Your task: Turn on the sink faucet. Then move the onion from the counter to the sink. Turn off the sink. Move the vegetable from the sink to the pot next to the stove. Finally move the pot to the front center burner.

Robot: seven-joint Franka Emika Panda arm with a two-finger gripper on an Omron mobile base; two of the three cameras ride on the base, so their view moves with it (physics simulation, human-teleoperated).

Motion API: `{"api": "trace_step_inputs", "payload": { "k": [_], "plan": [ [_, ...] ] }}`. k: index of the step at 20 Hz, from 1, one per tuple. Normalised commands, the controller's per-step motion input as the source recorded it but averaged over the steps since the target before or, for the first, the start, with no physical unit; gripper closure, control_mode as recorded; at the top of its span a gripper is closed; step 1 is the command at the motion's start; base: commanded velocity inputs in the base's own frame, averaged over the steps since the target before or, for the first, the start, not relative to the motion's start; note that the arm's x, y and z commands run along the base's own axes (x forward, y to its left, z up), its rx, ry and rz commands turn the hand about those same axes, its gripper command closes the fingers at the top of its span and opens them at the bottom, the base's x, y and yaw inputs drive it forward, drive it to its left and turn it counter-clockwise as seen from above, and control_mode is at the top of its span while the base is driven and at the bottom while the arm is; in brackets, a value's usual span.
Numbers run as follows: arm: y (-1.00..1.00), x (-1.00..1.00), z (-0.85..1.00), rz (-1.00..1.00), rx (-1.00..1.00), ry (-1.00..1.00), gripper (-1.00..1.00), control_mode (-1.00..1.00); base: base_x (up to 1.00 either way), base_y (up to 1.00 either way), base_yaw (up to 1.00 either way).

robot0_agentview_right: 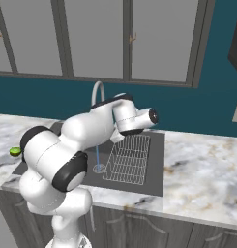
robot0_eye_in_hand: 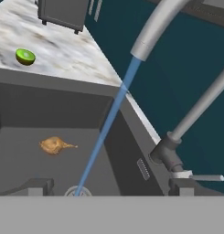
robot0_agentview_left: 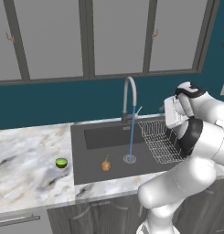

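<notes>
Your gripper [robot0_eye_in_hand: 106, 188] hangs with jaws apart by the sink faucet [robot0_agentview_left: 129, 98], lever at its 3 o'clock, because water runs while the onion [robot0_agentview_left: 106, 164] lies in the sink [robot0_agentview_left: 93, 173], at 9 o'clock of the drain.

The onion [robot0_agentview_left: 106, 164] lies in the sink [robot0_agentview_left: 90, 160], left of the drain [robot0_agentview_left: 130, 159] — water falls there from the faucet [robot0_agentview_left: 129, 98] behind. The wire rack [robot0_agentview_left: 160, 140] sits at the basin's right; 1 lime [robot0_agentview_left: 61, 162] rests on the counter [robot0_agentview_left: 26, 160] to the left.
</notes>
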Motion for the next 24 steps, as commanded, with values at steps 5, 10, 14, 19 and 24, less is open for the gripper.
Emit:
{"api": "trace_step_inputs", "payload": {
  "k": [5,10,14,19,24],
  "plan": [
    [0.00,0.00,-0.11,0.00,0.00,0.00,-1.00,-1.00,0.00,0.00,0.00],
    [0.00,0.00,-0.06,0.00,0.00,0.00,-1.00,-1.00,0.00,0.00,0.00],
    [0.00,0.02,-0.04,0.00,0.00,0.00,-1.00,-1.00,0.00,0.00,0.00],
    [0.00,0.14,0.00,0.00,0.00,0.00,-1.00,-1.00,0.00,0.00,0.00],
    [0.00,0.20,0.00,0.00,0.00,0.00,-1.00,-1.00,0.00,0.00,0.00]
  ]
}}
